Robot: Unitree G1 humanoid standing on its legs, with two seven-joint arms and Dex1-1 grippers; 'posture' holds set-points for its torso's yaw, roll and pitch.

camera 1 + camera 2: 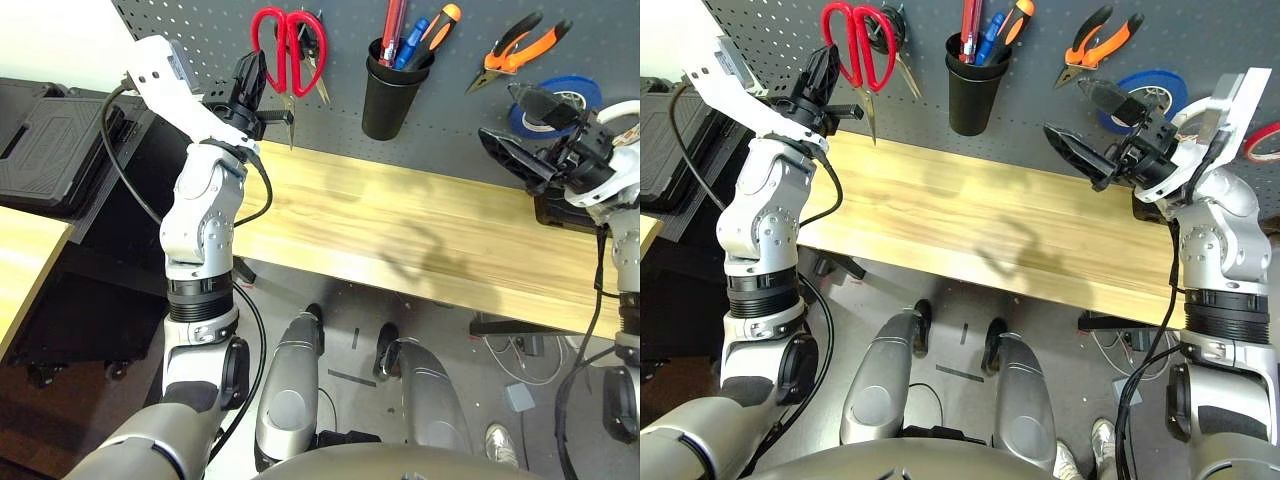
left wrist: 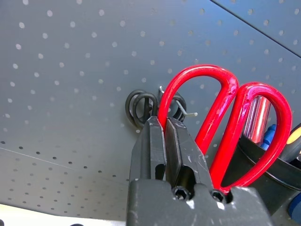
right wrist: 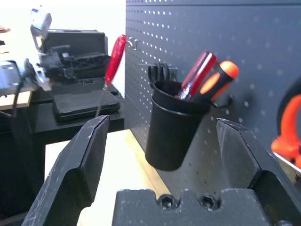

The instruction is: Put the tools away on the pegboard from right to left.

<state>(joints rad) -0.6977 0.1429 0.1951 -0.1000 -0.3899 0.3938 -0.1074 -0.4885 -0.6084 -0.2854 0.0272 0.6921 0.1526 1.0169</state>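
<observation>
Item: red-handled scissors (image 1: 285,45). Location: against the pegboard (image 1: 210,50), at about 11 o'clock in the head view, blades pointing down. Held by the left claw (image 2: 164,129), which is pinched fully closed on one red handle loop. A metal hook (image 2: 181,109) stands just behind that loop at 12 o'clock of the claw tips, with black-handled scissors (image 2: 141,106) hanging beside it; whether the red loop is already over the hook cannot be told.

Item: right claw (image 1: 1090,125). Spread wide, holding nothing, raised above the surface (image 1: 400,230) at 3 o'clock, facing the black cup (image 1: 390,90).

Stowed: slim red-handled screwdriver (image 1: 392,30) in the cup at 12 o'clock; orange-and-black-handled pliers (image 1: 515,50) at 1 o'clock; thin red tape ring (image 1: 1262,142) on the board at 3 o'clock in the right eye view.

Risk notes, judged: if the left claw lets go before the loop seats on the hook, the scissors would likely drop blade-first to the surface. The neighbouring black handles crowd the hook and could be knocked off. A pull-back with the loop snagged on the claw could drag the scissors free.
</observation>
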